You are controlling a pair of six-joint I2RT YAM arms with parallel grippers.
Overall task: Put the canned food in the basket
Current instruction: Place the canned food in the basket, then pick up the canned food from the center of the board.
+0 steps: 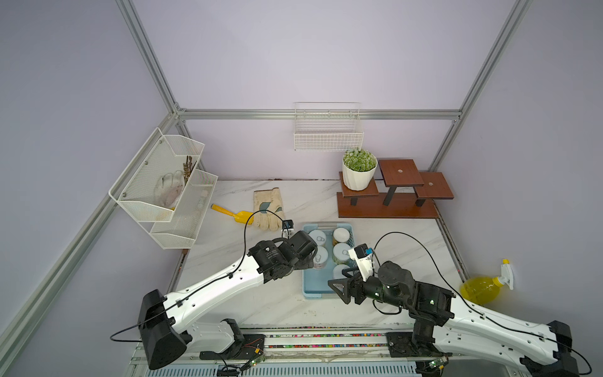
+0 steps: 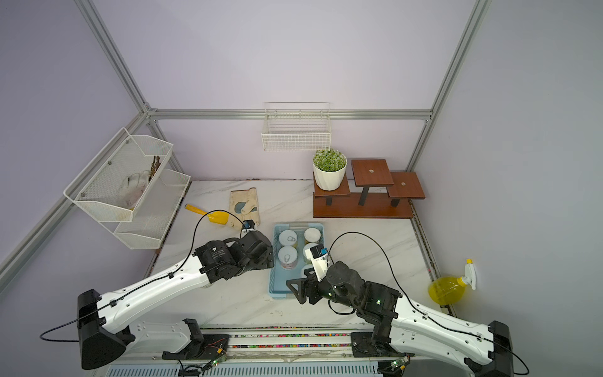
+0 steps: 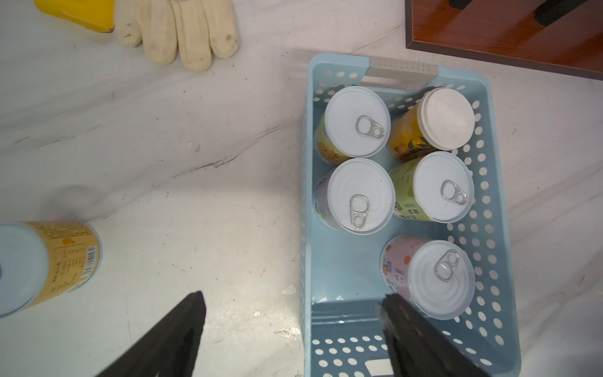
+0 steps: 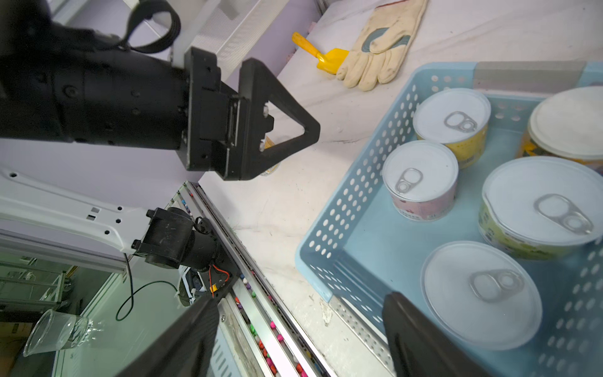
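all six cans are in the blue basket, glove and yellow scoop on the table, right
No: only five cans are in the blue basket; the sixth can is outside it on the table, per the left wrist view, with the glove and yellow scoop.

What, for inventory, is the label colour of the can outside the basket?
Yellow; can shows best in left wrist view.
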